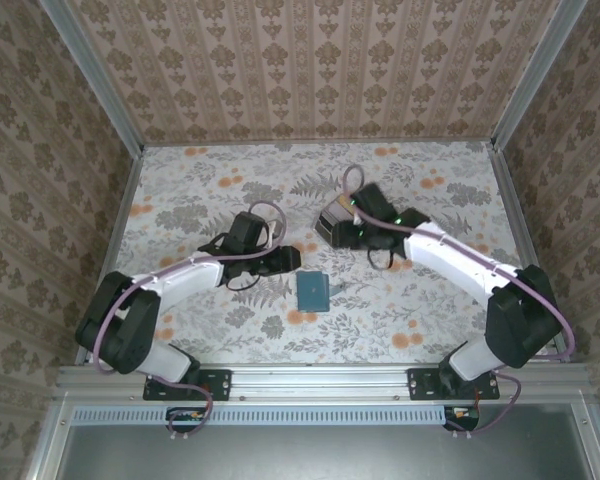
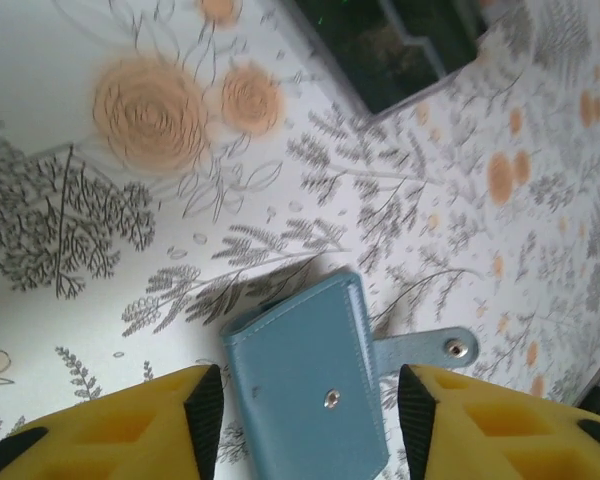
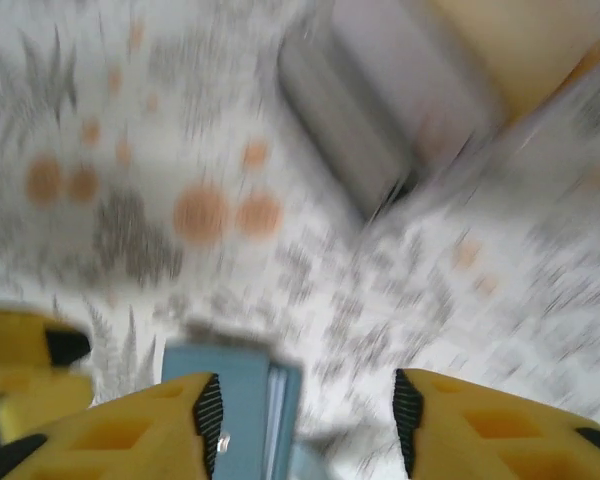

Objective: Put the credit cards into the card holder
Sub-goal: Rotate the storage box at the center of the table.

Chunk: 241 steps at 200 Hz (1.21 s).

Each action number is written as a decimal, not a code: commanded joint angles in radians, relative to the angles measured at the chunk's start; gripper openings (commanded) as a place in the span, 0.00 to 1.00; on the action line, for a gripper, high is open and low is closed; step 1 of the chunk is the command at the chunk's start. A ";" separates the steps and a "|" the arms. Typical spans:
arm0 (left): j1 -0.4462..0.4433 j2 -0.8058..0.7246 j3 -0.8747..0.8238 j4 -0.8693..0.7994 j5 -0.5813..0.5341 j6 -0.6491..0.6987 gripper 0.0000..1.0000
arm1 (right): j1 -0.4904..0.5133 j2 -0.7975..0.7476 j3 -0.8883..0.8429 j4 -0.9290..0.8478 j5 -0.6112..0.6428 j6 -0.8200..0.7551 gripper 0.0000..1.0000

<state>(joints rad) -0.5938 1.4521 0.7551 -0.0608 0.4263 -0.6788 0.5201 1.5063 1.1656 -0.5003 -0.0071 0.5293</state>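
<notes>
The teal card holder (image 1: 313,290) is lying flat and closed on the floral tabletop (image 1: 180,190), about midway between the left and right edges and nearer the near edge than the far one. Its snap strap (image 2: 448,347) is sticking out unfastened from one side and resting on the surface. Whatever is inside the fold is hidden.

The left gripper (image 2: 310,395) is hanging over the card holder with its yellow fingers (image 2: 130,430) spread apart. In the left wrist view the card holder is sitting in the gap between them, with one dark pad just beside its edge and the other standing clear of it. Nothing is being clamped.

The right gripper (image 3: 302,400) is reaching in from the right, and its jaws are likewise standing apart and gripping nothing. The right wrist view is heavily blurred, but the card holder is showing low between the fingers.

Further toward the far edge, just beyond the card holder, a small dark-sided box (image 1: 325,232) is sitting on the surface under the right wrist. It is holding the credit cards (image 1: 336,210), which are showing as a pale tan top. The single cards are too small to tell apart.
</notes>
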 commanded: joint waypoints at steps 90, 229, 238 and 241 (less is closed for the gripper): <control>0.110 0.181 0.194 0.148 0.090 -0.101 0.68 | -0.308 0.530 0.517 -0.092 -0.320 -0.090 0.77; 0.109 0.390 0.327 0.296 0.167 -0.203 0.70 | -0.325 0.496 0.328 0.017 -0.672 -0.052 0.77; 0.108 0.380 0.322 0.282 0.162 -0.191 0.70 | -0.325 0.468 0.296 0.029 -0.680 -0.052 0.77; 0.109 0.376 0.323 0.275 0.162 -0.185 0.70 | -0.325 0.462 0.288 0.029 -0.680 -0.054 0.77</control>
<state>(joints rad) -0.4835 1.8709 1.0824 0.2176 0.5793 -0.8757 0.1940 2.0777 1.5124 -0.5182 -0.6147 0.4530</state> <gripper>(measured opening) 0.703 0.769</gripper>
